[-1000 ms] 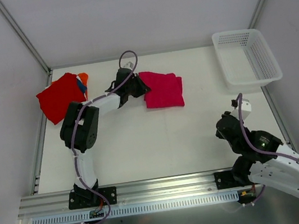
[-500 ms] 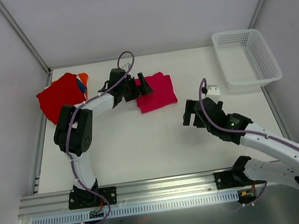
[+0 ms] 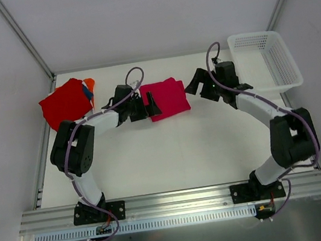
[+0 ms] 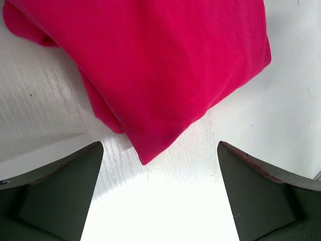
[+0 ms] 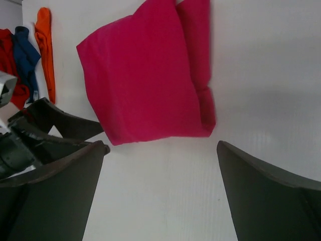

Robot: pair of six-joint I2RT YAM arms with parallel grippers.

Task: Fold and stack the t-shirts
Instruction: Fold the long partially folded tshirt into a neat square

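Observation:
A magenta-pink t-shirt (image 3: 166, 98), folded to a small square, lies flat at the back middle of the table. My left gripper (image 3: 149, 106) stands open just left of it; in the left wrist view the shirt's corner (image 4: 160, 65) points into the gap of the left gripper (image 4: 159, 150). My right gripper (image 3: 194, 84) is open just right of the shirt, and the right wrist view shows the pink shirt (image 5: 145, 80) a little ahead of the right gripper (image 5: 161, 145). A red t-shirt (image 3: 65, 104) tops a pile at the back left, with orange (image 3: 89, 83) and blue (image 3: 87, 92) cloth at its edge.
A white mesh basket (image 3: 265, 67) stands at the back right, close behind my right arm. The table's metal frame runs along the left and near edges. The left gripper's fingers (image 5: 55, 120) show at the left of the right wrist view.
The left gripper let go of the pink shirt after dragging it slightly left, and opened. The right arm swung from the near right up to the shirt's right side and opened too.

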